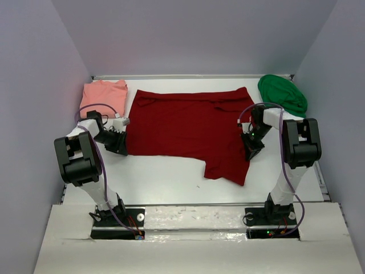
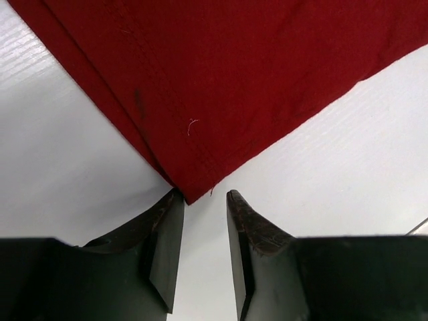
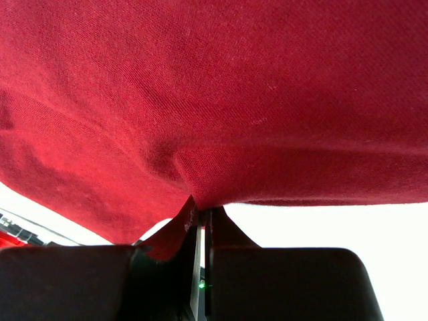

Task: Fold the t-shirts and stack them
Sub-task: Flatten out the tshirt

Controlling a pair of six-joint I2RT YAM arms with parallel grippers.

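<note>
The dark red t-shirt (image 1: 188, 128) lies spread across the middle of the table, one sleeve hanging toward the front right. My left gripper (image 1: 118, 144) is open at its front left corner; in the left wrist view the corner (image 2: 190, 190) sits just ahead of the gap between the fingers (image 2: 200, 197). My right gripper (image 1: 251, 149) is shut on the shirt's right edge, and the cloth (image 3: 214, 120) bunches up from the pinched fingertips (image 3: 202, 212). The salmon-pink shirt (image 1: 104, 96) lies folded at the back left. The bright green shirt (image 1: 282, 93) lies crumpled at the back right.
The white table (image 1: 165, 177) is walled by grey panels on three sides. The arm bases (image 1: 117, 220) (image 1: 271, 220) stand at the near edge. Purple cables loop above both wrists.
</note>
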